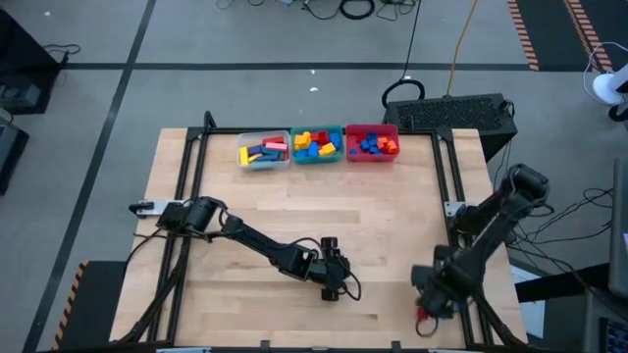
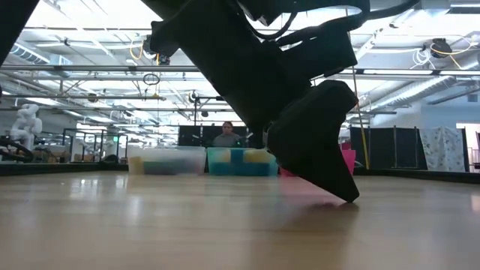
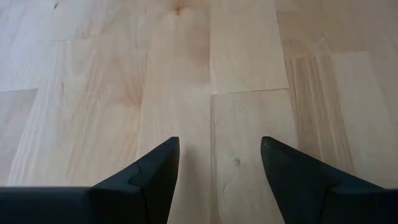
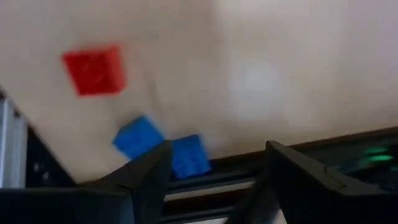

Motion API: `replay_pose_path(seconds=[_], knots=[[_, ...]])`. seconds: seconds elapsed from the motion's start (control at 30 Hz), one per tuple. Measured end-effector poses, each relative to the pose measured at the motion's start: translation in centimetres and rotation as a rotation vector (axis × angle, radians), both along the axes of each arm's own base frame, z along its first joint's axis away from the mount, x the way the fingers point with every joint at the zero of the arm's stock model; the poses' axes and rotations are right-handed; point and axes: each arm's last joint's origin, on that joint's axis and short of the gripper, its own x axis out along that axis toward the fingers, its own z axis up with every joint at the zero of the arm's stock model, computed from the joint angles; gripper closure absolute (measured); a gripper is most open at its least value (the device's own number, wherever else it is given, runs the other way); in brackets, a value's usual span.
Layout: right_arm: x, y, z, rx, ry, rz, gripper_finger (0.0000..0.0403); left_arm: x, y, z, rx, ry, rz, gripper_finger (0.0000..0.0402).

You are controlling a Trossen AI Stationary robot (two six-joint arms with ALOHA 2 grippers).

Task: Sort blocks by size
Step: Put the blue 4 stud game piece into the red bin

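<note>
Sorted blocks fill three bins at the table's far edge: a clear bin (image 1: 263,150), a teal bin (image 1: 318,145) and a red bin (image 1: 373,142). Loose on the wood near the table's near right corner lie a red block (image 4: 94,70) and two blue blocks (image 4: 138,138) (image 4: 189,155); the high view shows the red block (image 1: 424,316). My right gripper (image 4: 217,146) hangs open above them, pointing down, with nothing between its fingers. My left gripper (image 3: 219,144) stands open low over bare wood at the table's near middle (image 1: 343,289).
A black metal frame runs along the table's edges, and its rail (image 4: 205,180) lies close beside the blue blocks. The low view shows the bins (image 2: 240,161) far behind a dark gripper (image 2: 315,142). A person sits in the room beyond the table.
</note>
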Motion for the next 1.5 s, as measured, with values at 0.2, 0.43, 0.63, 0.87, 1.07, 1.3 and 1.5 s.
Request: replay_pose_path(seconds=[0.2, 0.43, 0.63, 0.87, 1.07, 1.3, 1.5], knots=[[-1.1, 2.6, -1.9, 0.034, 0.09, 0.037, 0.0161, -0.1, -0.1, 0.0, 0.003, 0.001, -0.001, 0.0173], [-2.4, 4.5, -4.3, 0.001, 0.181, 0.108, 0.0161, -0.1, -0.2, 0.0, 0.007, 0.002, -0.002, 0.0173], [-3.0, 4.9, -5.8, -0.06, 0.229, 0.2, 0.0161, 0.0, 0.0, 0.0, 0.009, 0.0, -0.005, 0.0173], [-2.8, 5.1, -7.3, -0.089, 0.26, 0.268, 0.0161, 0.1, 0.2, 0.0, 0.018, 0.001, -0.016, 0.0173], [-2.7, 5.3, -8.1, -0.107, 0.272, 0.276, 0.0186, 0.1, 0.2, 0.0, 0.018, 0.001, -0.016, 0.0173], [-2.5, 5.2, -8.1, -0.107, 0.258, 0.267, 0.0279, 0.1, 0.3, 0.0, -0.009, -0.001, 0.015, 0.0173], [-1.6, 4.3, -7.9, -0.195, 0.205, 0.217, 0.0288, -0.2, 0.7, 0.4, -0.02, 0.026, 0.044, 0.0173]])
